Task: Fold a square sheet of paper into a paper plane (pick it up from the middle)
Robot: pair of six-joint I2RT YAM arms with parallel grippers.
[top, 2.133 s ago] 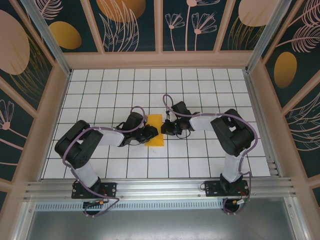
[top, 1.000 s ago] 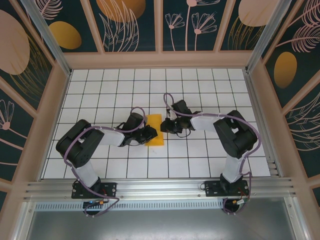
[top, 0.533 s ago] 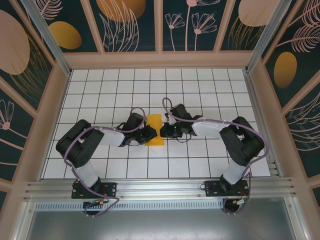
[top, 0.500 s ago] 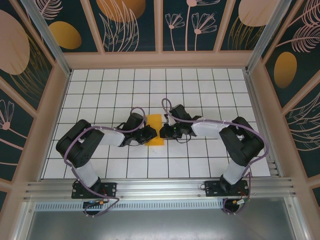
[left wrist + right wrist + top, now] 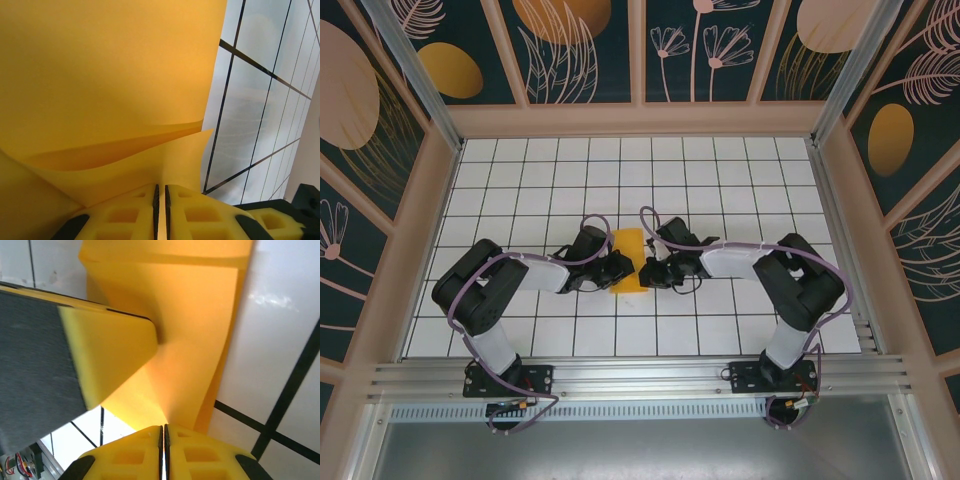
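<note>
Both sides of the square sheet of paper [image 5: 629, 258] are gripped near the middle of the white gridded tabletop [image 5: 720, 180], where it appears from overhead as a narrow strip folded over on itself, running away from the near edge. The left claw [image 5: 617, 270] comes at it from the left and the right claw [image 5: 649, 271] from the right, nearly facing each other across the sheet's nearer half. From the left wrist, the yellow pads [image 5: 125, 217] are pressed together with a thin edge of paper pinched in the seam, and two layers of the sheet bow apart just above them. From the right wrist, that claw's pads are likewise closed flat on the paper's edge, the sheet rising away in a creased fold. One finger [image 5: 105, 355] of the left claw, black with a yellow pad, presses against the paper just beside the right claw's grip.
</note>
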